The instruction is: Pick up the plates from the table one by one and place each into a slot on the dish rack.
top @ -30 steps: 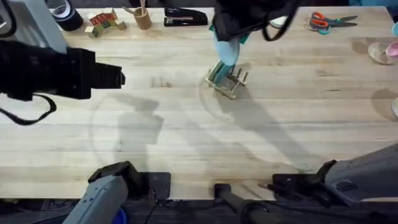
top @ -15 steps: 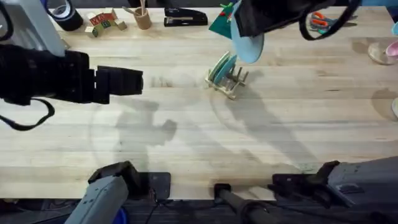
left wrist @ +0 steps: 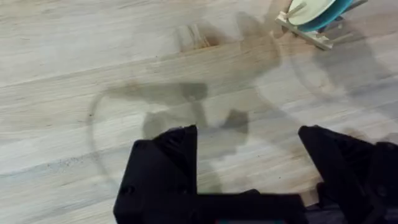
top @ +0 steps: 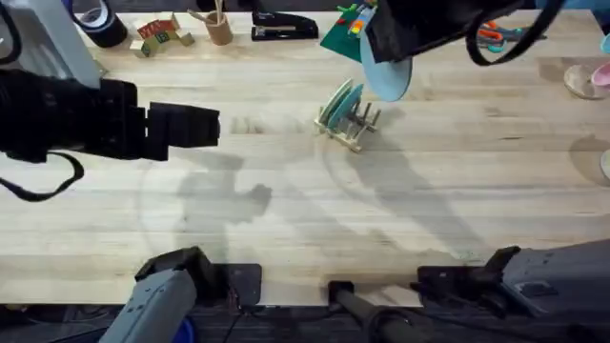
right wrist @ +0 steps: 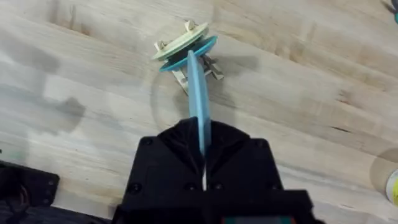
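Note:
The small wooden dish rack (top: 349, 124) stands on the table (top: 286, 210) at centre far, with a cream plate (top: 335, 103) and a teal plate (top: 350, 101) upright in its slots. My right gripper (top: 378, 52) hangs above and just right of the rack, shut on a light blue plate (top: 386, 76). The right wrist view shows that plate (right wrist: 198, 102) edge-on between the fingers, above the rack (right wrist: 186, 59). My left gripper (top: 195, 125) hovers over bare wood left of the rack, open and holding nothing; in its view the fingers (left wrist: 165, 171) stand wide apart, with the rack (left wrist: 311, 32) far off.
Along the far edge lie a tape roll (top: 95, 19), coloured blocks (top: 157, 33), a cup of sticks (top: 217, 27), a black stapler (top: 284, 26) and scissors (top: 500, 33). A pink bowl (top: 600, 76) sits at the right edge. Bare wood stretches in front of the rack.
The right gripper has carried the light blue plate up and to the right, away from directly over the rack. The left gripper has shifted slightly right.

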Robot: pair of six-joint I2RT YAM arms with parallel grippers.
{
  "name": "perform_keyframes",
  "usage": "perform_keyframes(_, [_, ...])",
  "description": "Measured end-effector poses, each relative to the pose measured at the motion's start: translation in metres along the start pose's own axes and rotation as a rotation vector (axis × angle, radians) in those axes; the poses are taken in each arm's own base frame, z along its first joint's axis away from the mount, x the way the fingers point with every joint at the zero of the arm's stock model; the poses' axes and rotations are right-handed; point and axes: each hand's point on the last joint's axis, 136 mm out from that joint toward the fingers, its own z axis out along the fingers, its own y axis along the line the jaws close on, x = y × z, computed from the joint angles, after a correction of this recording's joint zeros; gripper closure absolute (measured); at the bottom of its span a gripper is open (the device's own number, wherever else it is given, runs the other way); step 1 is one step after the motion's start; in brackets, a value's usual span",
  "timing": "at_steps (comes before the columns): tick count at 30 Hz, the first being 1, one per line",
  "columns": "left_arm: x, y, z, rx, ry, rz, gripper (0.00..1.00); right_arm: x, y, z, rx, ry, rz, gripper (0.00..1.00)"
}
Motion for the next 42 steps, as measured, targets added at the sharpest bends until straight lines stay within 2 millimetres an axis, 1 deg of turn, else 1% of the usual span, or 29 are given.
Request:
perform_keyframes(8, [0.0, 0.0, 0.0, 0.0, 0.0, 0.0, 0.008, 0.0, 0.0, 0.0, 0.0, 0.0, 0.002, 0.97])
perform_keyframes(13, [0.0, 0.0, 0.0, 0.0, 0.0, 0.0, 0.007, 0.0, 0.0, 0.0, 0.0, 0.0, 0.082, 0.97])
perform_keyframes(21, [0.0, 0.0, 0.0, 0.0, 0.0, 0.0, 0.007, 0.0, -0.001, 0.0, 0.007, -0.004, 0.335, 0.97])
perform_keyframes(27, [0.0, 0.0, 0.0, 0.0, 0.0, 0.0, 0.006, -0.004, -0.011, 0.0, 0.053, -0.041, 0.582, 0.97])
perform_keyframes(29, [0.0, 0.0, 0.0, 0.0, 0.0, 0.0, 0.006, -0.005, -0.013, -0.001, 0.064, -0.053, 0.631, 0.969])
perform_keyframes(34, [0.0, 0.0, 0.0, 0.0, 0.0, 0.0, 0.008, -0.006, -0.017, -0.001, 0.082, -0.068, 0.69, 0.969])
perform_keyframes(42, [0.0, 0.0, 0.0, 0.0, 0.0, 0.0, 0.007, 0.011, -0.026, -0.002, 0.14, -0.031, 0.876, 0.971])
